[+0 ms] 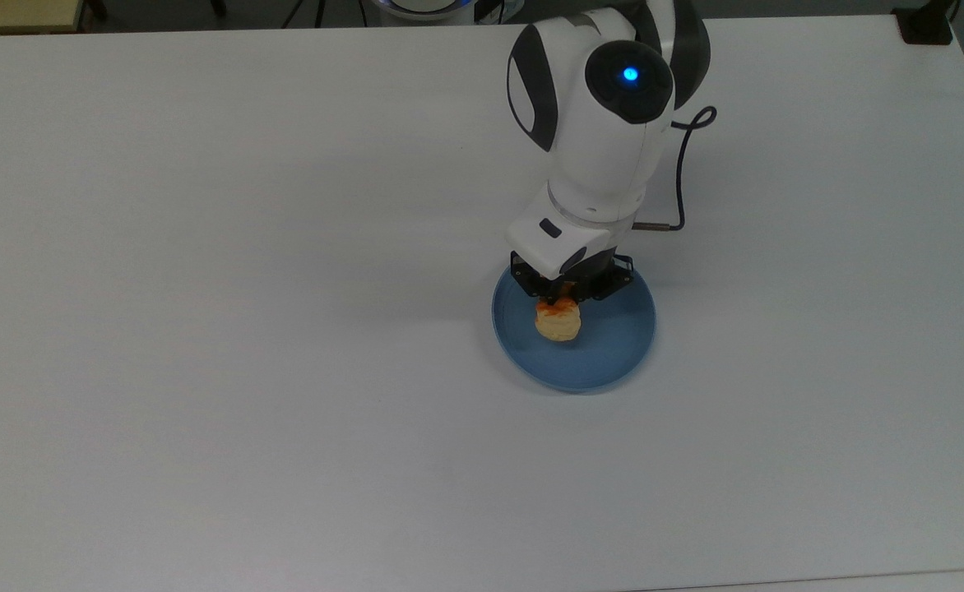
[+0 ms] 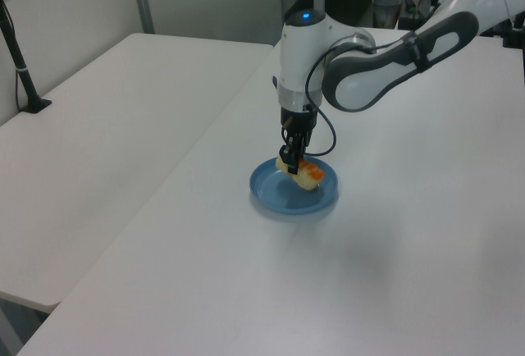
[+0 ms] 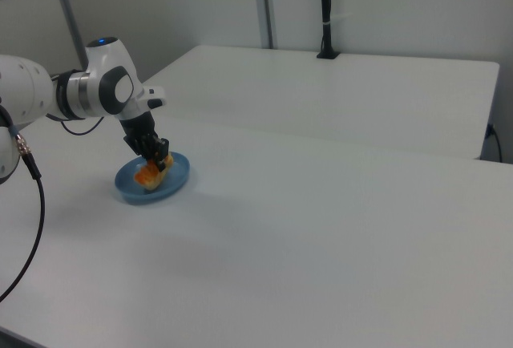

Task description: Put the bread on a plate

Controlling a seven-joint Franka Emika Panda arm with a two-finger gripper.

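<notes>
Small oblong pale-yellow bread piece with orange-brown glazed top [image 1: 558, 322]: one
Round shallow blue plastic plate [image 1: 614, 362]: one
White flat-topped table [image 1: 202, 329]: two, side by side in the left view
Black two-fingered tool [image 1: 563, 294]: one

Hidden and cut-off parts

You can't see the plate's [image 1: 605, 362] far rim in the top view; the arm covers it, and the gripper [image 1: 563, 298] hides one end of the bread [image 1: 558, 322].
</notes>
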